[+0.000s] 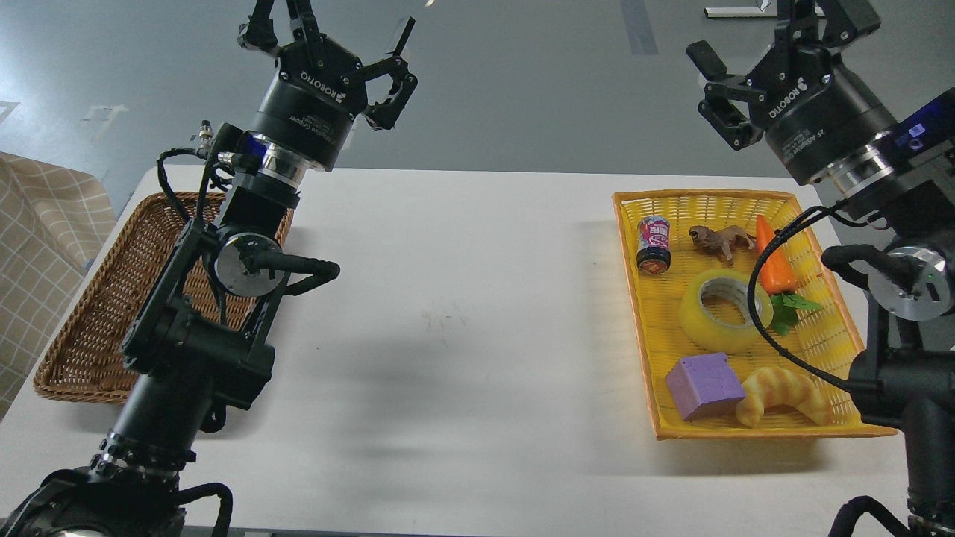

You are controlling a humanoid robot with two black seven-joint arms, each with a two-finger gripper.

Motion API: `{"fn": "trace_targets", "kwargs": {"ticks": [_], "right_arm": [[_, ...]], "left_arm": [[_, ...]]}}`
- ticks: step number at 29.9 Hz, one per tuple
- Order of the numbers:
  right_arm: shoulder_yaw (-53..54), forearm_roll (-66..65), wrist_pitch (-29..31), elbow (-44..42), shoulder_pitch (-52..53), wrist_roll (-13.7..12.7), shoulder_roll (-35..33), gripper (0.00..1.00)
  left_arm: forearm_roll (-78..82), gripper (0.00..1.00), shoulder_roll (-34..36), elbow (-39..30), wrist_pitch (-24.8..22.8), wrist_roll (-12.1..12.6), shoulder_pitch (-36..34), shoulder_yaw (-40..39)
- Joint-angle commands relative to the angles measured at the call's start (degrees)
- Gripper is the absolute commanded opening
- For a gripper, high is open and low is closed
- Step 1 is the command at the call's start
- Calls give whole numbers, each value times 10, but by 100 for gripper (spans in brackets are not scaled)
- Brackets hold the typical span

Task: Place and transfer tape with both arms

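Note:
The tape (pixel 721 312), a wide translucent yellow roll with a pale inner ring, lies flat in the middle of the yellow tray (pixel 746 200) at the right of the table. A black cable of my right arm crosses its right side. My right gripper (pixel 776 33) is open and empty, raised high above the tray's far end. My left gripper (pixel 328 30) is open and empty, raised above the table's far left, over the wicker basket's far corner.
The tray also holds a small can (pixel 653 243), a brown toy animal (pixel 718 239), a toy carrot (pixel 773 261), a purple cube (pixel 704 385) and a croissant toy (pixel 783 394). A brown wicker basket (pixel 97 306) stands at the left. A checked cushion (pixel 37 246) lies beyond the table's left edge.

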Motion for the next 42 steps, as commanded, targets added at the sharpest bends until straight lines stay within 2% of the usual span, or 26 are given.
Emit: {"fn": "trace_targets", "kwargs": {"ticks": [1, 4, 13, 18, 26, 29, 35, 39, 42], "right_arm": [[-22, -45, 1, 3, -8, 0, -119, 99], [-45, -119, -3, -3, -6, 1, -172, 99], [-51, -369, -3, -23, -87, -6, -213, 99], [-50, -381, -25, -43, -124, -13, -214, 99], [-93, -424, -24, -68, -160, -6, -222, 96], [-135, -436, -24, -81, -154, -4, -236, 86], [-199, -453, -25, -112, -127, 13, -245, 85], [-257, -468, -25, -142, -96, 56, -270, 89], [-289, -468, -25, -145, -79, 61, -281, 89]], "left_arm": [[0, 98, -1, -1, 0, 0, -1, 0], [0, 98, -1, -1, 0, 0, 0, 0], [1, 98, -3, -1, 3, 1, 2, 3], [2, 98, 0, -2, 3, 1, 6, 3], [2, 98, -1, -2, 5, 1, 7, 3], [5, 98, -3, -2, 6, 1, 10, 4], [7, 98, -1, -2, 4, 1, 19, 4], [7, 98, 2, -2, 3, 1, 18, 3], [7, 98, 2, -2, 3, 1, 18, 3]]}}
